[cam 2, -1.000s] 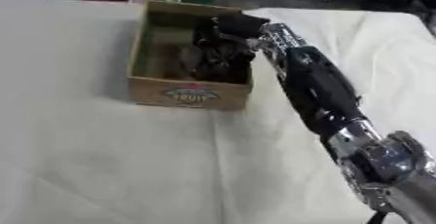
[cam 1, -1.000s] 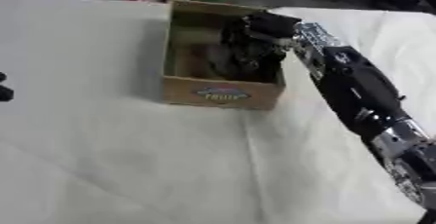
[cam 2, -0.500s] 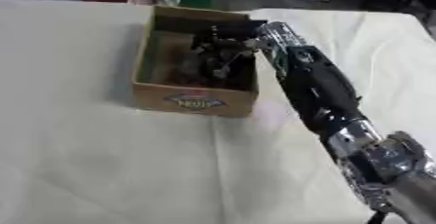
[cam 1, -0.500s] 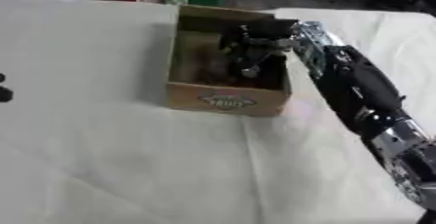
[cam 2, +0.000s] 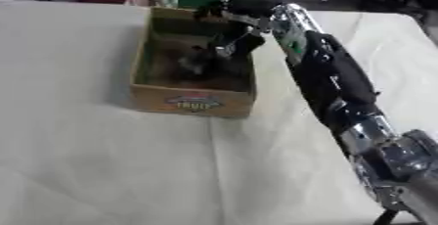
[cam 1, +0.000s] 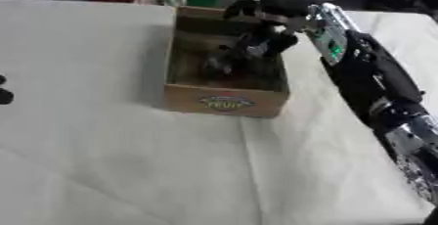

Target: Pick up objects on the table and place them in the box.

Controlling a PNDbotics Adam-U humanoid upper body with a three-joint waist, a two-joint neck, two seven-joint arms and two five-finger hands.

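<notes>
Even, soft light; white table [cam 1: 102,170] slightly washed out; box [cam 1: 224,102] interior shadowed; whole scene blurred, far edge dim.

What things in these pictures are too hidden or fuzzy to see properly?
- Dark things inside the brown cardboard box: blurred in both views, partly covered by the black right hand; I cannot tell what they are.
- Right hand's fingers: blurred, open or shut unclear.
- Left hand: cut off by the left eye view's left edge.
- Box label: too blurred to read.
</notes>
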